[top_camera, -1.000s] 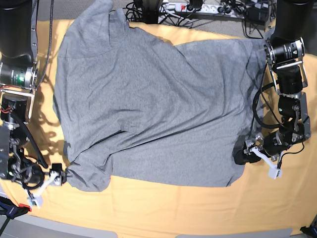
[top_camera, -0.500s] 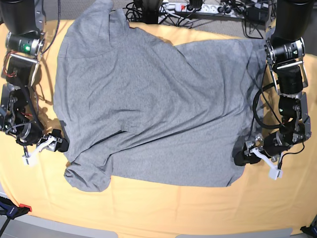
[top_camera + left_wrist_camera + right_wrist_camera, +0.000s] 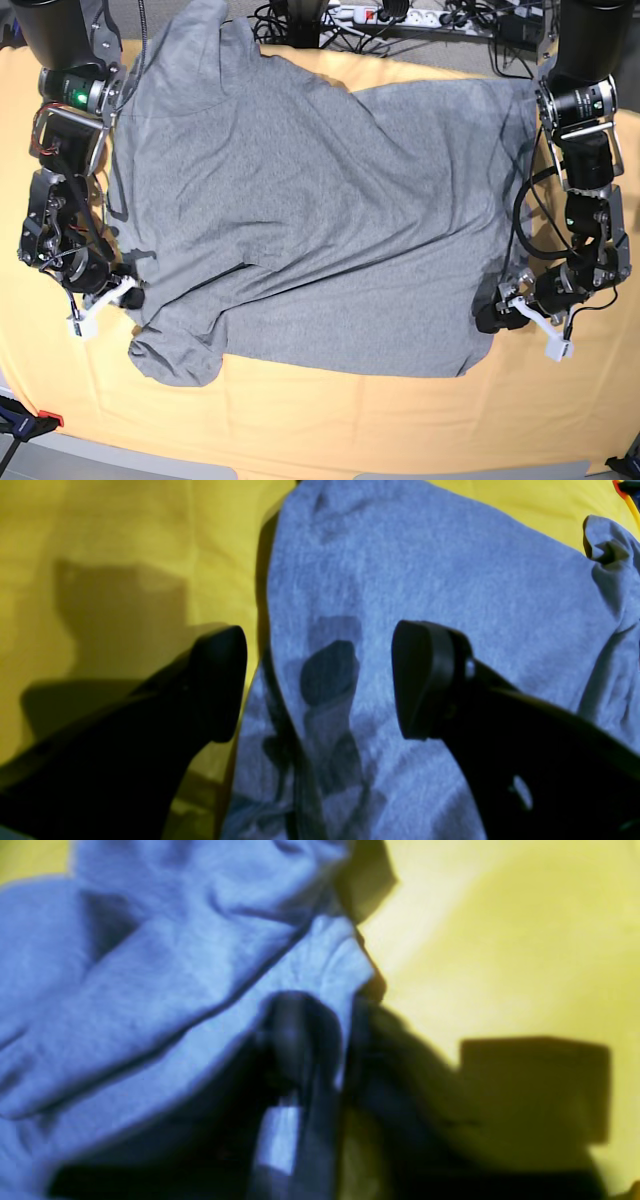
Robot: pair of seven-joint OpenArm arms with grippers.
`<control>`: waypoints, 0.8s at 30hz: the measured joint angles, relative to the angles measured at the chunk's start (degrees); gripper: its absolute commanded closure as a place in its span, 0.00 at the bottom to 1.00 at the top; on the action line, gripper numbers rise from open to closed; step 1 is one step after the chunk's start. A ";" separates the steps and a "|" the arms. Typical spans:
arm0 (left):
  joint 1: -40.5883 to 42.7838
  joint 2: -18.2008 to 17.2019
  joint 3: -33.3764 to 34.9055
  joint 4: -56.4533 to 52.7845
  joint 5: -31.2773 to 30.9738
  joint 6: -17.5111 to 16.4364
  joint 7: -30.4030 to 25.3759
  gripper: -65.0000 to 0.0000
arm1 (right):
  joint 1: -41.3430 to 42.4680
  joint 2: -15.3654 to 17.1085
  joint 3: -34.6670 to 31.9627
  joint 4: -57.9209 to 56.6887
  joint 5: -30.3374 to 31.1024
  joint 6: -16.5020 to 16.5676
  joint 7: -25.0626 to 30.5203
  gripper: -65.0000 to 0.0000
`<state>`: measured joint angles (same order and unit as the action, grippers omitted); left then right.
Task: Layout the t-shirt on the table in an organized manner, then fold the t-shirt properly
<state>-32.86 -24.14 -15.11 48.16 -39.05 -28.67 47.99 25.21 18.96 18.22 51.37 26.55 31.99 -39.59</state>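
The t-shirt [image 3: 310,220] lies spread on the worktop [image 3: 330,410], plain grey side up, with one sleeve bunched into a rounded fold at its near corner on the right arm's side.

The right end effector [image 3: 132,295] sits at the shirt's side edge just above that bunched sleeve. In the right wrist view its jaws are still closing around a ridge of grey fabric [image 3: 320,970], so it is not yet closed on the t-shirt's edge. Cloth rises in folds ahead of it and to its left; bare yellow worktop [image 3: 500,940] lies to its right.

The left end effector [image 3: 490,318] rests at the opposite near corner of the shirt, by the hem. Its two black fingers [image 3: 430,680] stand wide apart in the left wrist view, with flat grey cloth [image 3: 400,580] between and ahead of them and nothing gripped. One finger is over the shirt; the other is over bare worktop [image 3: 125,555] just beside the shirt's edge.

Outward of each end effector the worktop is uncovered, and a wide bare strip runs along the near side below the hem. Beyond the shirt's far edge, cables and a power strip [image 3: 400,15] lie behind the worktop.
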 measured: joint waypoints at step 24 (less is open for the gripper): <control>0.00 -0.17 0.00 0.00 -0.66 0.02 -0.13 0.29 | -1.01 3.19 -0.04 24.04 -17.16 -17.68 -26.29 1.00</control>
<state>-32.86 -24.32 -15.11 48.16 -39.70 -28.64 47.86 24.21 22.15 18.17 75.42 9.39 14.31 -65.89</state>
